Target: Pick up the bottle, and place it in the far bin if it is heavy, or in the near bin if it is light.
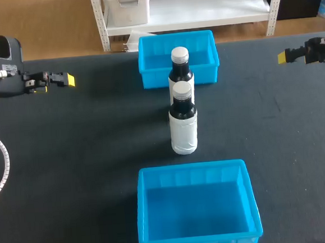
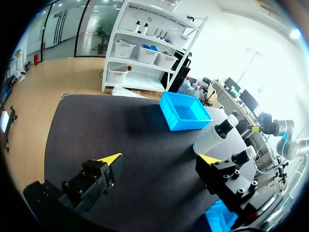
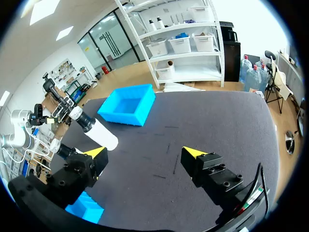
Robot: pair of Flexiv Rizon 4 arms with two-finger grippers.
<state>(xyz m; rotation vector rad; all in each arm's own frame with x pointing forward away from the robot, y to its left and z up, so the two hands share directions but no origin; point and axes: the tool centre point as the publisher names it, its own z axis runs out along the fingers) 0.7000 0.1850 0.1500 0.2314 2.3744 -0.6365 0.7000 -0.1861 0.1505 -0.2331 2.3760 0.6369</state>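
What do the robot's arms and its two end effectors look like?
The left end effector and right end effector have black blocky fingers with bright yellow wedge-shaped tips. A white ribbed cable hose comes off the black left arm.

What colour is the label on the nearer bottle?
White; the nearer bottle shows it best in the head view.

Gripper (image 3: 145, 152) spread wide; bottle (image 3: 96, 131), blue bin (image 3: 119, 117) ahead.
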